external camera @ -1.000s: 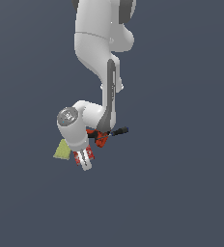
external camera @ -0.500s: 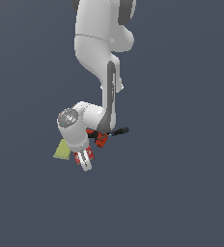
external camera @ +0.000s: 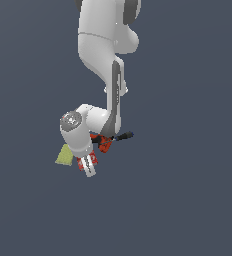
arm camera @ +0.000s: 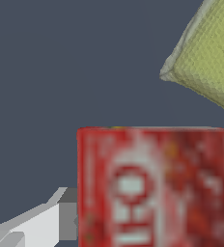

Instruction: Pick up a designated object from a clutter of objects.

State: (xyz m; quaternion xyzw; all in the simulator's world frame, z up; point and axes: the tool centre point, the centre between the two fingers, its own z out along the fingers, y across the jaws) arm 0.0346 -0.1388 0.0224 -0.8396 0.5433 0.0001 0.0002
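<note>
Only the wrist view shows the red lettered box filling the lower right of the frame, one grey fingertip against its side and the yellow-green pad apart from it. In the exterior view the arm covers most of the box, beside the drill. Whether the gripper is clamped on it, I cannot tell.

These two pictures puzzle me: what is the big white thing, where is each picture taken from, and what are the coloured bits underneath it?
The white thing is a robot arm, drawn by a computer simulation. One picture comes from a camera off the arm, looking at the whole scene; the other from a camera on its wrist, close to its hand. On the dark surface lie a red box with white lettering, a yellow-green pad, an orange-red and black drill and a dark thin tool. The hand is right at the red box; one grey finger shows beside it. Whether it grips the box cannot be told.
</note>
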